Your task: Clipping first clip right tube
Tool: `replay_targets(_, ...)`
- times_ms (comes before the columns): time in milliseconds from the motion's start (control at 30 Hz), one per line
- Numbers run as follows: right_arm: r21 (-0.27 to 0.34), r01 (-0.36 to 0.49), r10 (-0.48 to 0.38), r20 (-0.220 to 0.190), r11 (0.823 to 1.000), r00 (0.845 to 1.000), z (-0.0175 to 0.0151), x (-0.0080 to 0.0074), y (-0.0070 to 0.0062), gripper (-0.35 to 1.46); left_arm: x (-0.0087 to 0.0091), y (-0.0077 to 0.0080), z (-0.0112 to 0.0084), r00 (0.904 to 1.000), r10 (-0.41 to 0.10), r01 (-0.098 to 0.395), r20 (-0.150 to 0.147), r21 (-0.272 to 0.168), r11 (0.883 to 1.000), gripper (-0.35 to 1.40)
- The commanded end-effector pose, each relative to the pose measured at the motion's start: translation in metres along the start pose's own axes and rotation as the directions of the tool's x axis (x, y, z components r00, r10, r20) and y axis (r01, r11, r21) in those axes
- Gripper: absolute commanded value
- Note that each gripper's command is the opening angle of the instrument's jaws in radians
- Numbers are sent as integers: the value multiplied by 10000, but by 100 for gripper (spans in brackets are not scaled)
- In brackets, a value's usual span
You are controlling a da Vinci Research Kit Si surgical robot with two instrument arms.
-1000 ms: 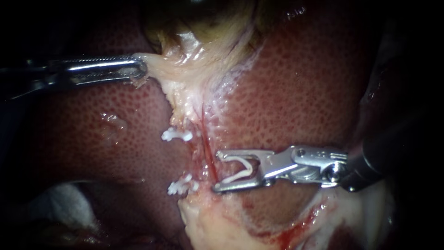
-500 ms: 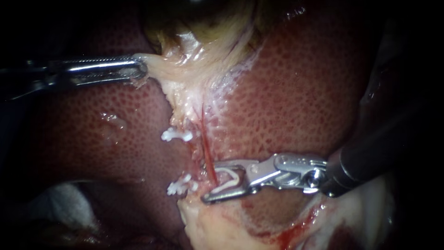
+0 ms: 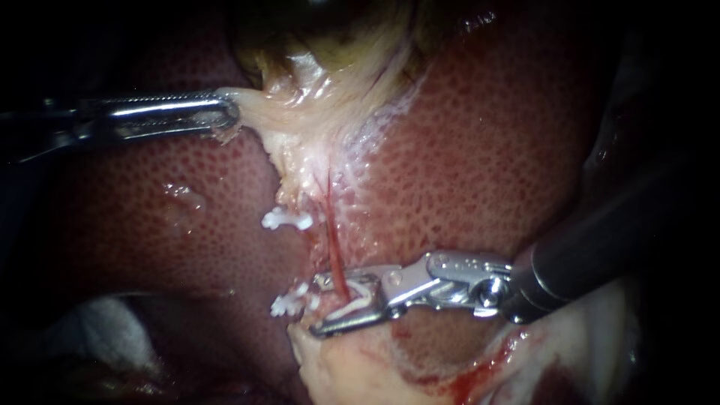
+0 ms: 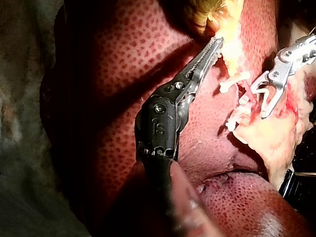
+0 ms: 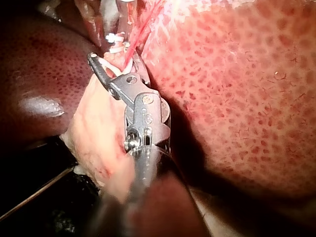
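Field: mottled red liver (image 3: 487, 150), with a band of pale tissue (image 3: 300, 127) running down its middle. Your left instrument (image 3: 227, 114) has its claw clenched on the upper edge of this pale tissue, drawing it sideways. The right tube (image 3: 331, 240), thin and red, runs down the band. Two white fitted clips (image 3: 286, 219) lie just beside it on the neighbouring strand.

Your right instrument (image 3: 316, 304) carries an unclosed white clip (image 3: 360, 296). Its claw stands apart, grasping that clip from both sides, and the tube crosses between the clip's limbs.

Before closing, check in the right wrist view that both limbs pass fully beyond the tube and enclose nothing else. Keep the clip square to the tube and clear of the lower fitted clip. Hold the left traction steady and close without pulling.
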Motion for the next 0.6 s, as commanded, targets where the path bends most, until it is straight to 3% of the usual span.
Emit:
replay_targets(33, -5, -98, 98, 3, 10000, 10000, -3, 0, 2, 25, 0, 0, 0, 10000, 1, -1, 0, 2, 10000, -35)
replay_targets(133, -1, -447, 447, -36, 9990, 9990, -11, -2, 7, -8, 0, 0, 0, 10000, 1, -1, 0, 2, 10000, -35)
replay_targets(267, 15, -678, 678, -5, 9977, 9977, -18, -5, 14, -35, 0, 0, 0, 10000, 1, -1, -1, 3, 10000, -35)
replay_targets(467, -140, -886, 892, 469, 9960, 9949, -18, -5, 18, -35, -1, 0, 0, 10000, 3, -3, -1, 2, 10000, -35)
replay_targets(600, -147, -943, 949, 496, 9954, 9942, -18, -5, 17, -35, -1, 0, 0, 10000, 4, -4, -1, 2, 10000, -35)
